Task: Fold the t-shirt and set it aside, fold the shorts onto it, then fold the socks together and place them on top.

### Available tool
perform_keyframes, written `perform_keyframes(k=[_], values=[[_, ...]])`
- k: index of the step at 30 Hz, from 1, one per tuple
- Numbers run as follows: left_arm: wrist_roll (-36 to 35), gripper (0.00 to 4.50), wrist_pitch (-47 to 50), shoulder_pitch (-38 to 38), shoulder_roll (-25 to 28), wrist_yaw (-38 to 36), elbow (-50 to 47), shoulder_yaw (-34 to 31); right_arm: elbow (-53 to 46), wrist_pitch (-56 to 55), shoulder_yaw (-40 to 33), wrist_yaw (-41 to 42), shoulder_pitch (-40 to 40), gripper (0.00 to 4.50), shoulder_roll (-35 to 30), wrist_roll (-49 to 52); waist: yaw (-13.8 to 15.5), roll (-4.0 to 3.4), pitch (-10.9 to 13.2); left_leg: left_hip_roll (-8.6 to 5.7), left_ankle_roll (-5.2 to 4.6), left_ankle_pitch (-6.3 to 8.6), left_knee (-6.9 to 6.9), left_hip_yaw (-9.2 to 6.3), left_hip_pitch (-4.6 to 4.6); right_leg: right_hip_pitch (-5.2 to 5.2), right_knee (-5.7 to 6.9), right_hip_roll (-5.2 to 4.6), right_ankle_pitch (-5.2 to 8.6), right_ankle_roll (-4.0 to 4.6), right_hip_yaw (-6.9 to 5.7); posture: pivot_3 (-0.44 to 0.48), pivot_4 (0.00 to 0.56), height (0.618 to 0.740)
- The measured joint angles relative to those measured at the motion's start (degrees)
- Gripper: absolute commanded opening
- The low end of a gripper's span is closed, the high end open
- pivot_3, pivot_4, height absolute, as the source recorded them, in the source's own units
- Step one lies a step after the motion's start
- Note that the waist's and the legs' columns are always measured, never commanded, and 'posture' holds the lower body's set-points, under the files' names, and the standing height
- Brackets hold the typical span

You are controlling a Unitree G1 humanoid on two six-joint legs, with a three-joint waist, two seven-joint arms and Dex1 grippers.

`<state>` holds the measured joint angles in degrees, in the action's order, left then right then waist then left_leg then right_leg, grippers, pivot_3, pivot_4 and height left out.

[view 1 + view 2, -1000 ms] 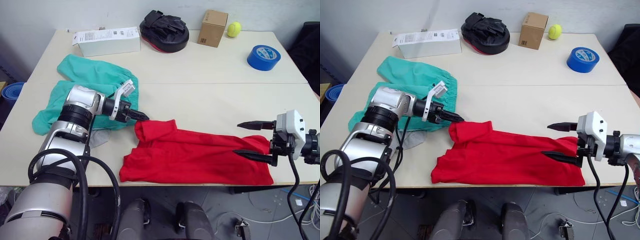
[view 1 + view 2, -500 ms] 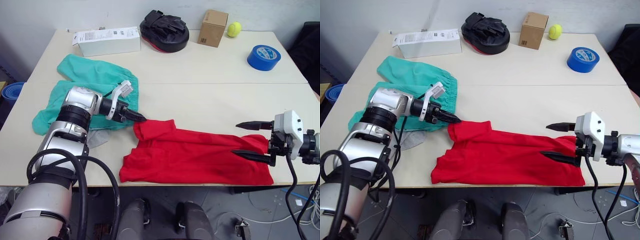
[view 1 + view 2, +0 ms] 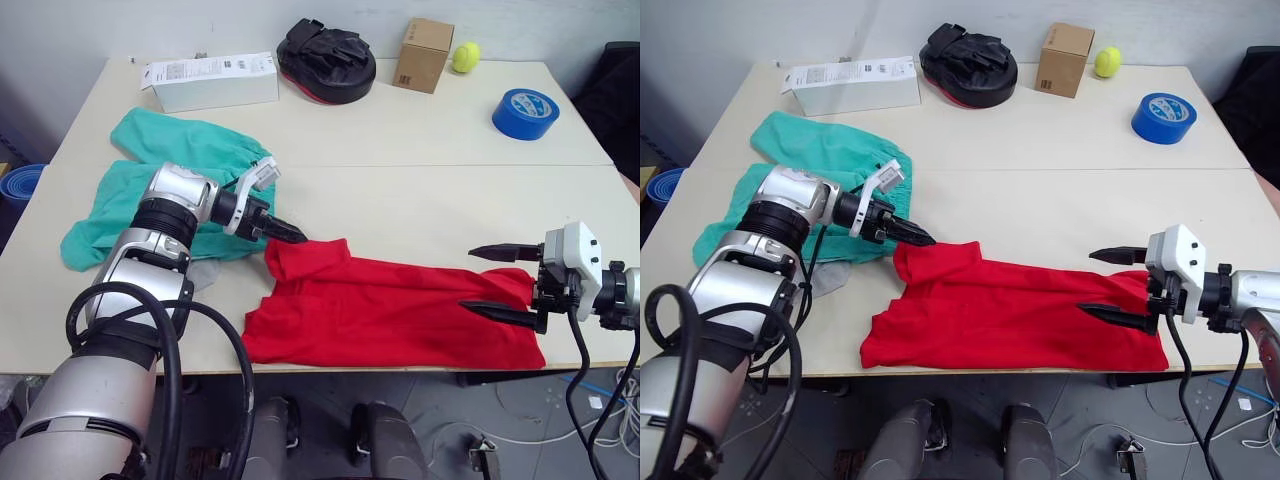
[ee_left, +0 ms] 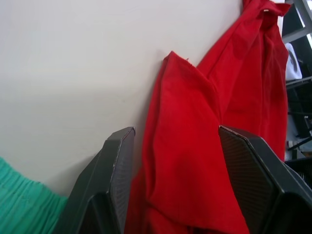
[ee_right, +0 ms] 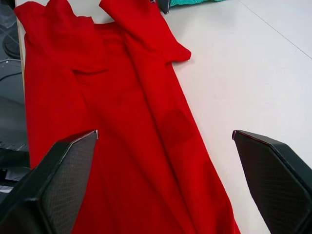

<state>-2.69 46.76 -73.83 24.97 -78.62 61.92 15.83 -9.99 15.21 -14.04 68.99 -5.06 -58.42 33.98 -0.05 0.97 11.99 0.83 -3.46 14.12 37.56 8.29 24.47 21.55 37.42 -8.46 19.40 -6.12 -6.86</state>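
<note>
The red t-shirt (image 3: 390, 310) lies as a long strip along the table's front edge, one sleeve (image 3: 305, 258) turned up at its left end. My left gripper (image 3: 292, 235) rests at that sleeve. In the left wrist view its fingers (image 4: 117, 161) stand apart, open, with the red cloth lying loose between them. My right gripper (image 3: 492, 281) is wide open, straddling the t-shirt's right end (image 5: 146, 122). The teal shorts (image 3: 175, 150) lie bunched at the left. A bit of grey sock (image 3: 200, 273) pokes out beneath my left arm.
Along the back stand a white carton (image 3: 210, 80), a black padded mitt (image 3: 328, 60), a cardboard box (image 3: 425, 55) and a yellow-green ball (image 3: 464, 57). A blue tape roll (image 3: 526, 113) sits at the right. The t-shirt's lower hem reaches the table's front edge (image 3: 400, 370).
My left gripper's fingers have parted at the red sleeve, which now lies loose on the table. The right gripper has stayed open in place.
</note>
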Motion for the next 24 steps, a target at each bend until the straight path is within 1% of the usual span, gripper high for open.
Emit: perform_keyframes(k=[6,7,16,19,21,24], values=[[1.0,0.28,0.2,-0.1,-0.1,-1.5,1.6,0.3,-0.8,0.2,-0.1,-0.6,0.2,4.50,0.3,0.0,0.0,0.01,0.0,0.00,0.00,0.00,0.00,0.00,0.00,0.00,0.00,-0.01,0.00,0.00,0.00,0.000,0.150,0.740],[1.1,0.07,0.2,-0.1,-0.1,-1.7,1.6,0.3,-0.9,0.2,-0.1,-0.7,0.3,4.50,0.3,0.0,0.0,0.02,0.0,0.00,0.00,0.00,0.00,0.00,0.00,0.00,0.00,-0.01,0.00,0.00,0.00,0.000,0.150,0.740],[1.7,0.07,-0.1,-1.7,0.1,-3.5,1.6,0.3,-0.9,0.4,-0.1,-0.6,0.2,4.50,0.4,0.0,0.0,0.03,0.0,0.00,0.00,0.00,0.00,-0.01,0.02,0.01,-0.01,-0.02,0.00,0.00,0.00,0.000,0.150,0.740],[1.7,0.07,-2.5,-1.7,0.3,-4.4,1.3,-0.1,-0.9,0.4,-0.1,-0.5,-0.3,4.50,0.4,0.0,0.0,0.04,0.0,0.00,0.00,0.00,0.00,-0.01,0.02,0.02,-0.01,-0.02,0.00,0.00,0.00,0.000,0.150,0.740],[1.5,0.07,-5.3,-1.5,0.8,-6.3,-0.8,-0.2,-0.9,0.4,-0.1,-0.4,-0.6,4.50,0.4,0.0,0.0,0.07,0.0,0.00,0.01,0.01,-0.01,-0.01,0.03,0.03,-0.01,-0.02,0.00,0.00,0.00,0.000,0.150,0.740],[0.8,0.07,-11.8,1.4,2.9,-7.4,-10.0,-0.1,-0.9,0.3,0.0,0.4,-1.0,4.50,0.4,-0.1,-0.1,0.06,0.0,0.00,0.02,0.01,-0.05,-0.01,0.03,0.02,-0.03,-0.03,0.00,0.00,0.01,0.000,0.150,0.740]])
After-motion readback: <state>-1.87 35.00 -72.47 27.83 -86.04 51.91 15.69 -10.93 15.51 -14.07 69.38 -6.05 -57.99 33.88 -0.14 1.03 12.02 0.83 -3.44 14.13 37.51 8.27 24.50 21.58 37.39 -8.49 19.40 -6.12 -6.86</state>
